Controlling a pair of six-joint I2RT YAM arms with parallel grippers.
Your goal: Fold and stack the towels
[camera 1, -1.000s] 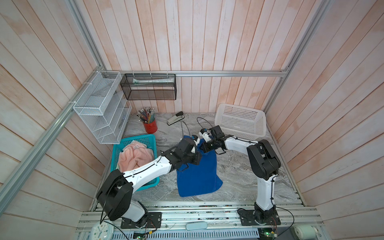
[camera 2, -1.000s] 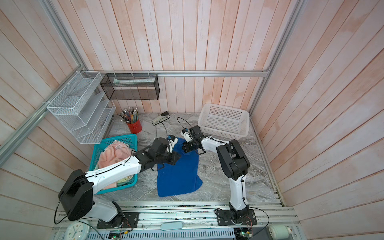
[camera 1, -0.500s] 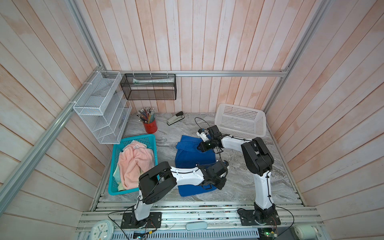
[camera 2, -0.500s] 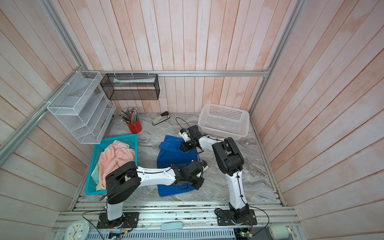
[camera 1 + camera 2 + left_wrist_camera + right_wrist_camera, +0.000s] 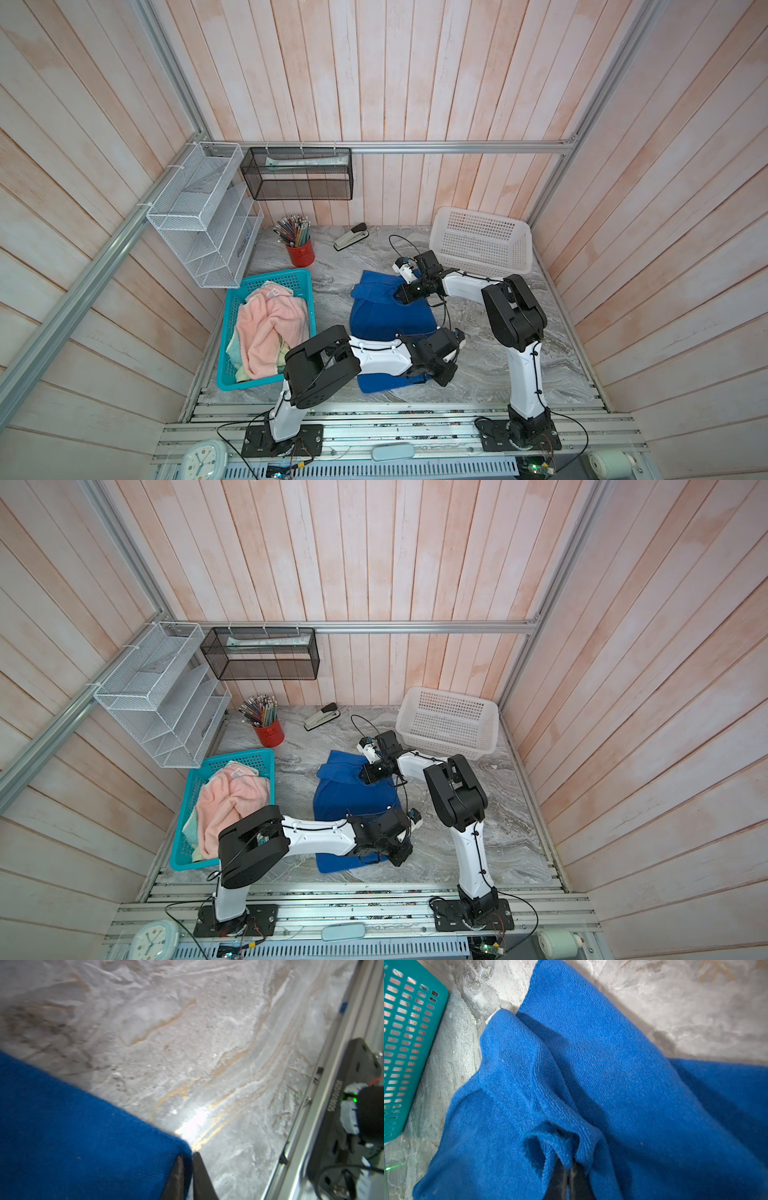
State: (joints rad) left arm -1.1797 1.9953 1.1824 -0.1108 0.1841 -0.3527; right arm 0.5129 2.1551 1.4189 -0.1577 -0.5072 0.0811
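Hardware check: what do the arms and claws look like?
Both arms match: the left arm and right arm have glossy white links and boxy black joint housings. Thin black cables run outside them. The left claw and right claw have slim, dark, tapered fingers.

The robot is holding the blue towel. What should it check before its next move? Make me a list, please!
1. Left gripper pinches the blue towel at its near corner: ok.
2. Right gripper is shut on the towel's far end: ok.
3. Towel lies flat: not ok, its far end is bunched.
4. Stapler and pencil cup stand apart from the towel: ok.
5. Pink towel lies in the teal basket: ok.
6. How many layers the left gripper holds: cannot tell.
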